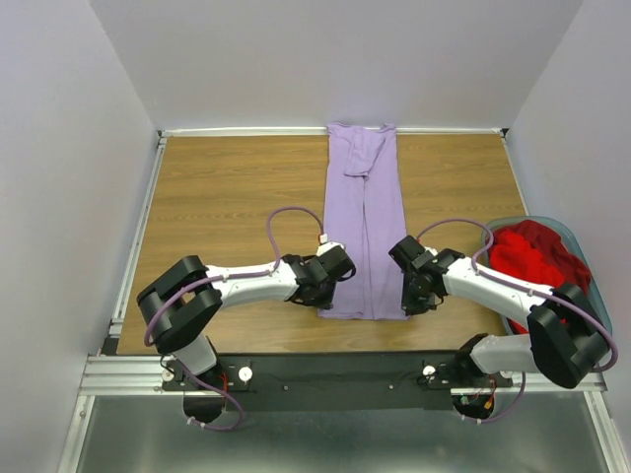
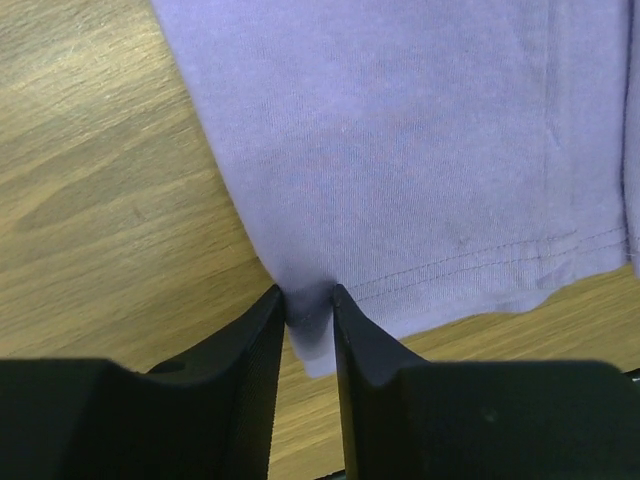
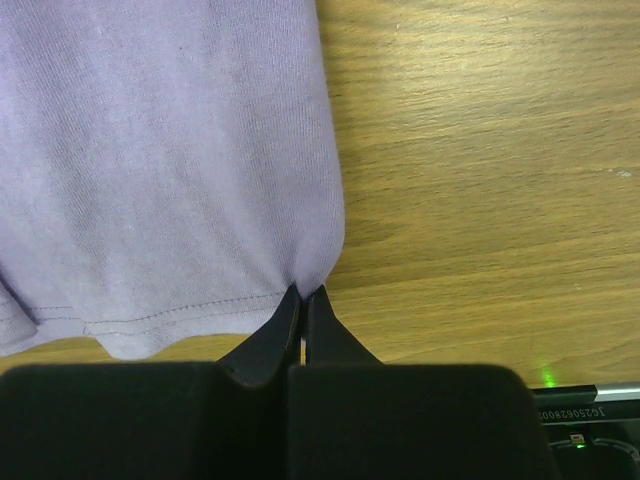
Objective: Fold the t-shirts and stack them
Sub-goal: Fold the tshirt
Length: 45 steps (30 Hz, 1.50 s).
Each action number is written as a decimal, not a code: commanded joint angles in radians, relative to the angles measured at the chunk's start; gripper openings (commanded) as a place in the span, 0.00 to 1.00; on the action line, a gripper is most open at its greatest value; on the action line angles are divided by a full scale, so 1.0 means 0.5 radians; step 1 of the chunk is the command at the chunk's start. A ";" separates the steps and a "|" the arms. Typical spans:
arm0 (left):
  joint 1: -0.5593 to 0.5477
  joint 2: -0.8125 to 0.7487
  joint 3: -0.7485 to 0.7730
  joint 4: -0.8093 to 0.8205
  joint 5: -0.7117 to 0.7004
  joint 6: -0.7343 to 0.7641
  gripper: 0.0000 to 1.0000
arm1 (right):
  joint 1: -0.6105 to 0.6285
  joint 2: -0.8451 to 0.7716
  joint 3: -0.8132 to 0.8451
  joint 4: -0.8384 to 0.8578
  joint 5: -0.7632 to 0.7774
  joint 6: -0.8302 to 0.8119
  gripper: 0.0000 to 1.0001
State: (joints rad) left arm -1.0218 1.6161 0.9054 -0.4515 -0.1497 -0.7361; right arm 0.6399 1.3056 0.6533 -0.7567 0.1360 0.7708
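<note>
The lavender t-shirt point(image 1: 365, 217) lies as a long narrow strip down the middle of the table, sleeves folded in, its hem at the near end. My left gripper point(image 1: 322, 299) is closing on the near left hem corner point(image 2: 310, 320). My right gripper point(image 1: 409, 302) is shut on the near right hem corner point(image 3: 305, 270). Both corners sit low at the table. The shirt fills the upper part of the left wrist view point(image 2: 420, 140) and of the right wrist view point(image 3: 160, 150). The red t-shirt point(image 1: 532, 254) lies crumpled in the basket at the right.
A teal-grey plastic basket point(image 1: 597, 296) stands at the table's right edge, close to my right arm. The wooden table point(image 1: 227, 197) has white walls on three sides. A metal rail point(image 1: 335, 370) runs along the near edge.
</note>
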 commanded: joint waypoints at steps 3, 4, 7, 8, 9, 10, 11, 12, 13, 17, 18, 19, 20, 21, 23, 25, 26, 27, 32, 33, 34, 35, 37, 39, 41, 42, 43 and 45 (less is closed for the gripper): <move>-0.033 0.103 -0.059 -0.211 -0.059 -0.080 0.22 | 0.006 0.024 -0.079 0.050 -0.073 -0.023 0.00; -0.036 0.090 -0.068 -0.223 -0.069 -0.095 0.21 | 0.006 0.018 -0.076 0.050 -0.079 -0.026 0.00; -0.049 0.029 -0.111 -0.263 -0.081 -0.126 0.00 | 0.018 -0.037 -0.095 0.050 -0.140 -0.032 0.00; -0.061 0.005 -0.126 -0.287 -0.075 -0.135 0.00 | 0.024 -0.080 -0.101 0.050 -0.204 -0.029 0.00; -0.070 -0.050 -0.163 -0.303 -0.069 -0.148 0.00 | 0.036 -0.098 -0.110 0.041 -0.241 -0.020 0.00; -0.085 -0.084 -0.185 -0.318 -0.066 -0.166 0.00 | 0.058 -0.123 -0.119 0.032 -0.260 -0.008 0.00; -0.104 -0.118 -0.203 -0.336 -0.057 -0.184 0.00 | 0.085 -0.141 -0.131 0.016 -0.330 0.011 0.00; -0.156 -0.194 -0.246 -0.382 -0.047 -0.227 0.00 | 0.155 -0.184 -0.135 -0.020 -0.376 0.069 0.00; -0.187 -0.231 -0.270 -0.404 -0.029 -0.249 0.00 | 0.202 -0.203 -0.135 -0.042 -0.395 0.103 0.00; -0.386 -0.425 -0.399 -0.401 0.188 -0.423 0.00 | 0.432 -0.276 -0.116 -0.155 -0.484 0.238 0.00; -0.408 -0.458 -0.421 -0.377 0.222 -0.466 0.00 | 0.444 -0.319 -0.101 -0.174 -0.475 0.259 0.00; -0.420 -0.532 -0.439 -0.349 0.244 -0.482 0.00 | 0.447 -0.353 -0.077 -0.189 -0.447 0.262 0.00; -0.414 -0.569 -0.458 -0.294 0.241 -0.491 0.00 | 0.444 -0.384 -0.046 -0.223 -0.392 0.281 0.00; -0.393 -0.624 -0.452 -0.278 0.217 -0.476 0.00 | 0.447 -0.411 0.018 -0.247 -0.231 0.305 0.00; -0.224 -0.655 -0.397 -0.269 0.153 -0.409 0.00 | 0.435 -0.415 0.123 -0.266 -0.037 0.296 0.00; -0.077 -0.680 -0.314 -0.263 0.073 -0.259 0.00 | 0.389 -0.308 0.275 -0.272 0.059 0.232 0.00; 0.094 -0.683 -0.286 -0.229 0.063 -0.188 0.00 | 0.368 -0.259 0.325 -0.272 0.099 0.201 0.00; 0.174 -0.683 -0.256 -0.205 0.054 -0.130 0.00 | 0.313 -0.216 0.386 -0.272 0.190 0.137 0.00; 0.595 -0.536 0.017 0.001 0.029 0.146 0.00 | 0.077 -0.007 0.650 -0.077 0.375 -0.090 0.00; 0.690 -0.447 0.103 0.107 0.054 0.211 0.00 | -0.045 0.066 0.712 0.021 0.315 -0.197 0.00; 0.718 -0.392 0.149 0.151 0.066 0.239 0.00 | -0.092 0.104 0.752 0.062 0.302 -0.243 0.00; 0.739 -0.337 0.201 0.188 0.060 0.266 0.00 | -0.129 0.143 0.792 0.099 0.302 -0.286 0.00; 0.788 -0.150 0.366 0.243 0.030 0.346 0.00 | -0.175 0.275 0.923 0.178 0.338 -0.409 0.01; 0.822 -0.033 0.468 0.262 -0.010 0.404 0.00 | -0.233 0.364 1.024 0.218 0.354 -0.501 0.00; 0.868 0.099 0.591 0.271 -0.010 0.435 0.00 | -0.270 0.460 1.065 0.274 0.342 -0.535 0.01; 0.881 0.139 0.628 0.286 -0.013 0.447 0.00 | -0.301 0.484 1.098 0.292 0.323 -0.575 0.00; 0.893 0.200 0.655 0.295 -0.026 0.469 0.00 | -0.316 0.506 1.105 0.344 0.314 -0.593 0.00; 0.939 0.262 0.741 0.292 -0.050 0.487 0.00 | -0.353 0.558 1.117 0.393 0.305 -0.633 0.00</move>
State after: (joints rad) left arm -0.5831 1.7084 1.2179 -0.3328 -0.1246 -0.5514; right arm 0.4957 1.5509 1.1782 -0.6369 0.2588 0.5385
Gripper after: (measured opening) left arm 0.008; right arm 0.012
